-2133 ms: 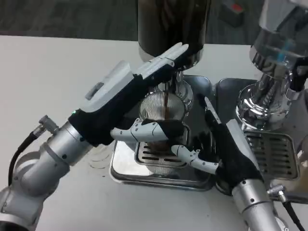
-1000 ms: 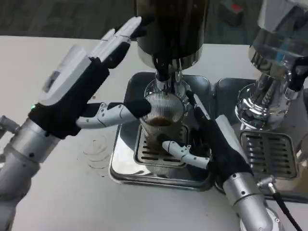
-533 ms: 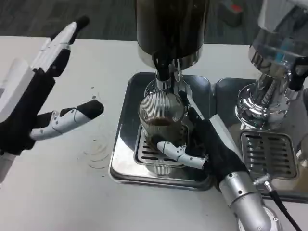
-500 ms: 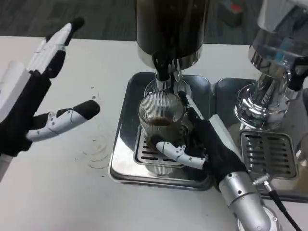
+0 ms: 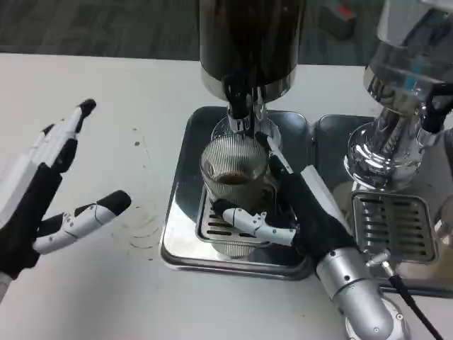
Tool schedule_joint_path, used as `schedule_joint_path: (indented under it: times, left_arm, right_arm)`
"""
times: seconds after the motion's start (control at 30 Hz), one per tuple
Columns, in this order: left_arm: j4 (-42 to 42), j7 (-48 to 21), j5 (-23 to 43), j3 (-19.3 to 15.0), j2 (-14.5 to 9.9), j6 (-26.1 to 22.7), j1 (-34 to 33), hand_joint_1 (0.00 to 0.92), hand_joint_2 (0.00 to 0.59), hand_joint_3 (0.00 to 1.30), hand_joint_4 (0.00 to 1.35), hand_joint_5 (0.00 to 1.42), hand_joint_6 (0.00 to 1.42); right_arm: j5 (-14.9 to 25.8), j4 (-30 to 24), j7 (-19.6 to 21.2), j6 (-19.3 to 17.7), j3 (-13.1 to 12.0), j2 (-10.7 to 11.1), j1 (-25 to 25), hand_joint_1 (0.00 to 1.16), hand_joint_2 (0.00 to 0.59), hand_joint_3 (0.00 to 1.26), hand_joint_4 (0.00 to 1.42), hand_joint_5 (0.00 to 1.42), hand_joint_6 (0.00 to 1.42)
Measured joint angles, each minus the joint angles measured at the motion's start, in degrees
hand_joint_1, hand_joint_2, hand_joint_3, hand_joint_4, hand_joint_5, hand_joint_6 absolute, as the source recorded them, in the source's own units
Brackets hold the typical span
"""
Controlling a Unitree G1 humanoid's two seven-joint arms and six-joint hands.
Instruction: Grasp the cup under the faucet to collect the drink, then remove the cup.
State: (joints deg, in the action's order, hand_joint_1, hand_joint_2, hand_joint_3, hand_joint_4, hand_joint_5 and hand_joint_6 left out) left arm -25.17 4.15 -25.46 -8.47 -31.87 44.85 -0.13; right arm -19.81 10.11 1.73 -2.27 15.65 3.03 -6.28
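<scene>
My right hand (image 5: 301,212) wraps ribbed cup (image 5: 233,188) on drip tray (image 5: 177,241) under faucet (image 5: 244,106), dark drink inside; left hand (image 5: 49,198) spread empty over bench, clear for lift-out

The cup (image 5: 233,185) is clear ribbed glass with a dark drink showing through it. It stands on a slotted metal grate (image 5: 212,228) in a glossy steel tray (image 5: 182,185) that mirrors its surroundings. The faucet (image 5: 241,106) is polished chrome under a dark shiny tank (image 5: 249,35). The table (image 5: 127,85) is matt white, lightly speckled. Each hand, right (image 5: 297,212) and left (image 5: 42,205), pairs smooth white plastic with matt black covering, on brushed silver forearms.
</scene>
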Motion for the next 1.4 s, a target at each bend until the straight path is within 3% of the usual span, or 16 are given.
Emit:
schedule_joint_path:
  times: [0.37, 0.77, 1.4]
  left_arm:
    - [-6.21, 2.58, -1.17, 5.02, 0.1, -0.37, -0.13, 0.0, 0.116, 0.0, 0.0, 0.02, 0.0]
    - [-9.86, 3.36, -0.85, 6.27, -0.31, -0.33, 0.2, 0.0, 0.126, 0.0, 0.0, 0.02, 0.0]
    - [-9.82, 3.36, -0.65, 7.51, -0.76, -0.33, 0.29, 0.0, 0.138, 0.02, 0.0, 0.02, 0.0]
  right_arm:
    - [0.11, 3.58, 1.38, 0.53, -0.89, -1.6, -1.47, 0.72, 0.175, 0.0, 0.0, 0.0, 0.0]
    - [0.13, 6.26, 4.09, 0.34, -1.12, -4.15, -2.82, 0.72, 0.177, 0.0, 0.0, 0.0, 0.01]
    - [1.37, 10.09, 4.88, -1.3, -1.35, -5.63, -5.21, 0.76, 0.19, 0.0, 0.0, 0.04, 0.14]
